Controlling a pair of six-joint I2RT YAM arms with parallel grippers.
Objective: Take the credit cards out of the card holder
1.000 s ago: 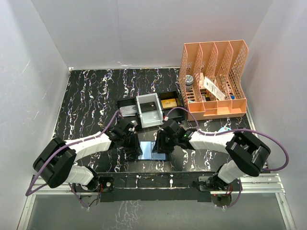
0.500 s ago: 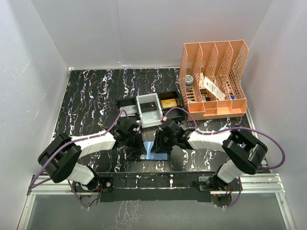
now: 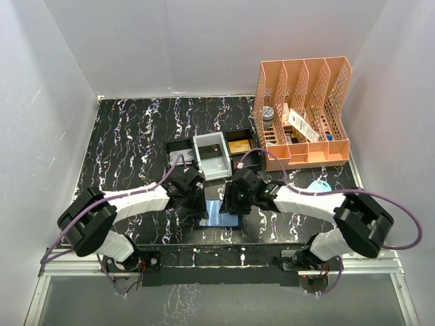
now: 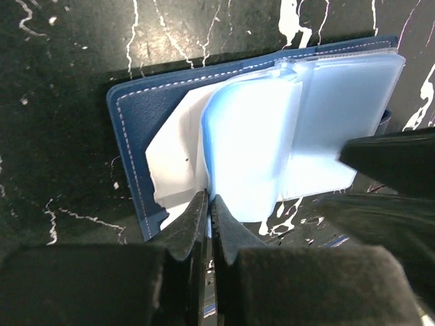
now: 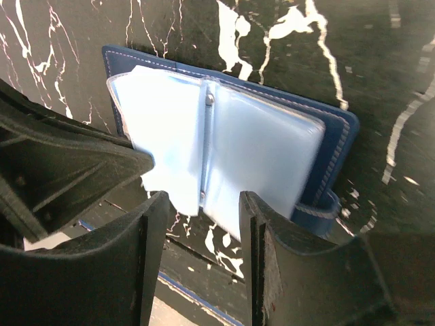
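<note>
- two tools meet over the card holder (image 3: 221,216), which lies open on the bench (image 3: 129,136), near the front edge.
- the left tool (image 4: 209,204) is pressed together, and it pinches the edge of a clear sleeve (image 4: 251,156) of the card holder.
- we see the right tool (image 5: 204,200) spread above the open card holder, gripping nothing.

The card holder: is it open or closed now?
Open. The card holder lies spread on the table, blue cover down, its clear sleeves exposed and fanned.
</note>
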